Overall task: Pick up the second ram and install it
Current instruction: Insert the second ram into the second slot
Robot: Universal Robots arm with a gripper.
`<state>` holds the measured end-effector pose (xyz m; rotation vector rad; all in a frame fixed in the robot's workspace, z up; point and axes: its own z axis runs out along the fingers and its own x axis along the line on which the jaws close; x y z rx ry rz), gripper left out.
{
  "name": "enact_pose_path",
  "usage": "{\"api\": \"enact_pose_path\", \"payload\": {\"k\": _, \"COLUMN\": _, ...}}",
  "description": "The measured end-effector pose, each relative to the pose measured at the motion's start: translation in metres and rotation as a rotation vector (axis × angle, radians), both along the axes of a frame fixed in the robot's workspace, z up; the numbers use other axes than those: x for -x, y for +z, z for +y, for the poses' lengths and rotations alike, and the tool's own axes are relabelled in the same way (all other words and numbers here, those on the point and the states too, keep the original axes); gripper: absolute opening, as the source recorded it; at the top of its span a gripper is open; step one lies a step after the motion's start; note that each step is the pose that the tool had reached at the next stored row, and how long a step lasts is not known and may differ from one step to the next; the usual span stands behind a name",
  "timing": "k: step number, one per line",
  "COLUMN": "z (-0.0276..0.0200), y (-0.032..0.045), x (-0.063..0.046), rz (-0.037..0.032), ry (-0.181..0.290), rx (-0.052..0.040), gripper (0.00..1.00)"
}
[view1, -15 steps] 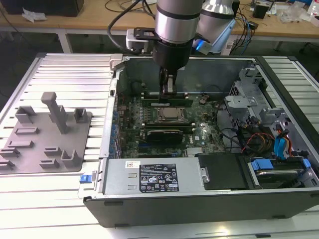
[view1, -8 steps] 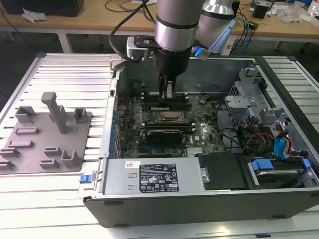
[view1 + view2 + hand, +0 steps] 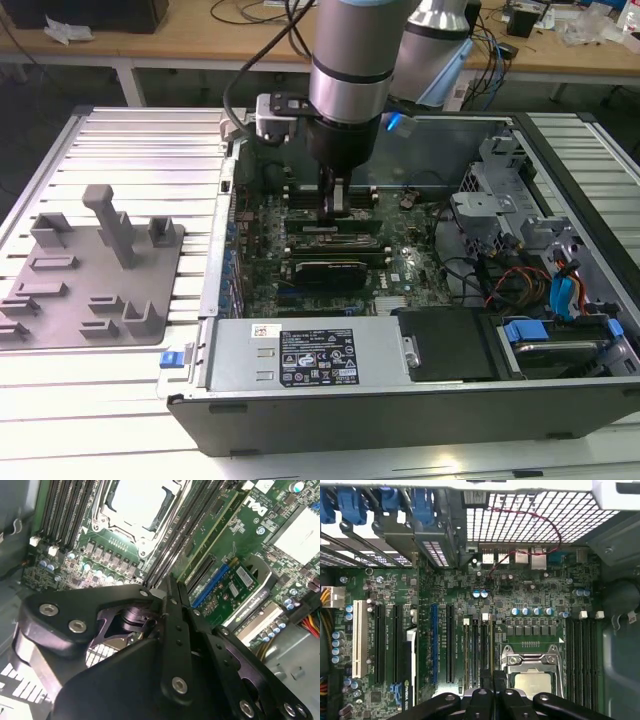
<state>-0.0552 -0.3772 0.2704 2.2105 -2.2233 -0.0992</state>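
My gripper (image 3: 335,208) reaches down into the open computer case (image 3: 300,400), at the memory slots beside the processor socket. In the first wrist view the second ram (image 3: 492,647) appears edge-on as a thin green-gold strip. It hangs above the slots and runs in between my fingertips. My gripper (image 3: 493,676) is shut on it, fingers pressed close from both sides. In the second wrist view the black gripper (image 3: 172,582) has its two fingers together, with the tips at the row of slots. Another stick (image 3: 475,650) sits in a slot.
The silver processor (image 3: 532,682) lies next to the slots, with more dark memory slots (image 3: 580,655) beyond it. A graphics card (image 3: 330,270), a power supply (image 3: 305,355) and a drive cage (image 3: 490,200) crowd the case. A grey holder tray (image 3: 90,270) lies at the exterior view's left.
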Motion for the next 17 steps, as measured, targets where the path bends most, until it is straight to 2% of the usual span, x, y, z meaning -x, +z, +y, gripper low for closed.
{"api": "enact_pose_path", "payload": {"k": 4, "z": -0.0001, "y": -0.0124, "x": 0.0, "rz": -0.0004, "ry": 0.004, "rx": 0.0, "gripper": 0.09}}
{"api": "enact_pose_path", "payload": {"k": 11, "z": -0.0005, "y": -0.0228, "x": 0.0, "rz": -0.0018, "ry": 0.004, "rx": -0.0023, "gripper": 0.09}}
{"api": "enact_pose_path", "payload": {"k": 17, "z": -0.0012, "y": -0.0268, "x": -0.008, "rz": -0.0016, "ry": 0.007, "rx": -0.0027, "gripper": 0.09}}
